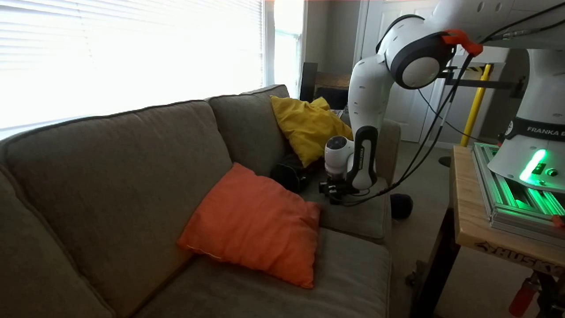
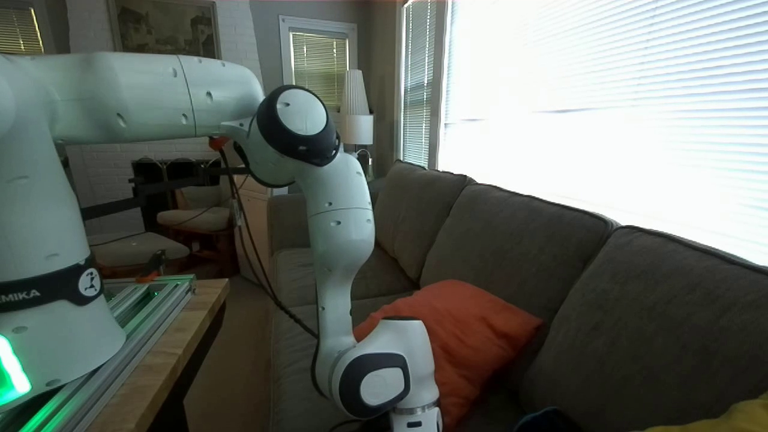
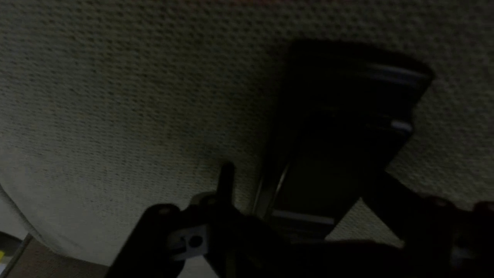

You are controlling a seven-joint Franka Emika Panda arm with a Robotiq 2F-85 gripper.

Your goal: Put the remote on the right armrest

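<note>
- Step in hand, as I judge it: grasping the slim, nearly black oblong remote (image 3: 328, 166), lying on the grey-brown woven-fabric seat cushion (image 3: 115, 116).
- Positioning: I should shift slightly toward frame right and turn to match the remote's slant, so my dark, narrow-tipped fingers (image 3: 226, 181) clear both long edges alike.
- Closing: slow and level, lest I gather up the seat cushion; then a straight lift, as the upper end may dip if gripped off-centre.
- State: fingers set wide, nothing clasped.
- Relation: the remote's lower part lies between the fingers at lower centre; a strip of seat cushion separates it from the frame-left finger, while the frame-right one overlaps its edge, contact uncertain. The upper end projects toward upper right, beyond both tips.
- Destination, presumably: the broad, padded grey-brown fabric armrest (image 1: 389, 145), right of upper centre in an exterior view.
</note>
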